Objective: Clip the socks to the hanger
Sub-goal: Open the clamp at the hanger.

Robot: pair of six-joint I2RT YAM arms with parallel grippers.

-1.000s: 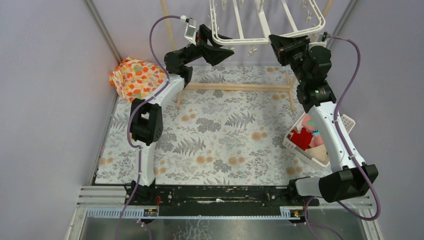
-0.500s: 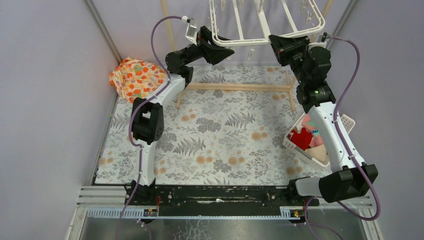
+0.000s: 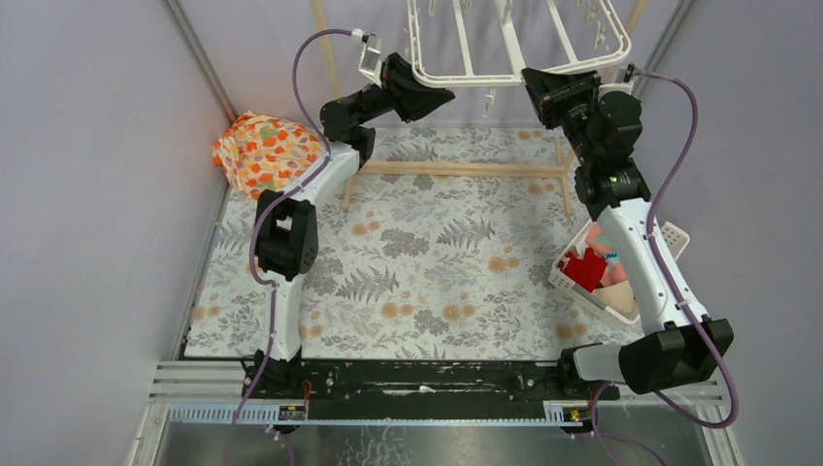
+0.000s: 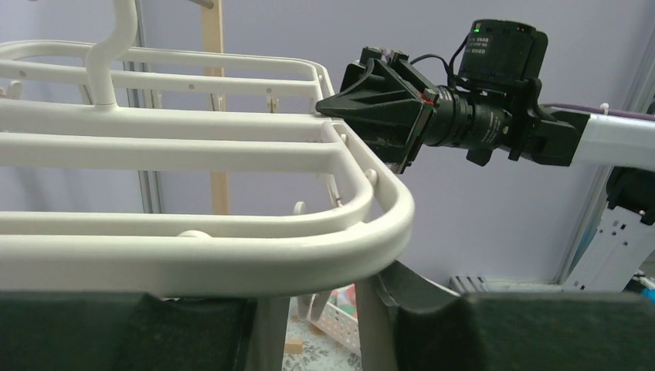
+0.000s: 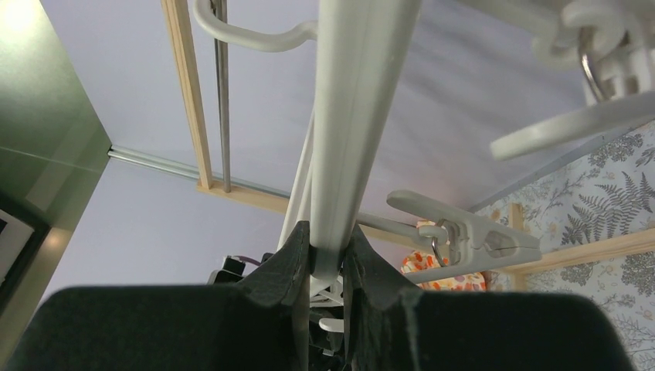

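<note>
The white hanger [image 3: 514,44] hangs at the back centre, with clips on its rim. My right gripper [image 3: 537,85] is shut on its near right rim; in the right wrist view [image 5: 324,255] both pads pinch a bar of the hanger [image 5: 355,100]. My left gripper [image 3: 442,97] is open just under the near left corner. In the left wrist view [image 4: 317,309] the rim [image 4: 232,259] crosses above the parted jaws. The red sock [image 3: 585,267], pink sock [image 3: 609,245] and tan sock [image 3: 621,283] lie in the basket on the right.
The white slatted basket [image 3: 561,280] sits on the flowered mat by the right arm. An orange-flowered cloth bundle [image 3: 267,150] lies at the back left. The light wooden stand [image 3: 456,168] carries the hanger. A dangling clip [image 5: 471,236] hangs close to my right fingers.
My left gripper is still at about the same place under the hanger's near left corner. The right gripper keeps its hold on the rim and has not moved.
</note>
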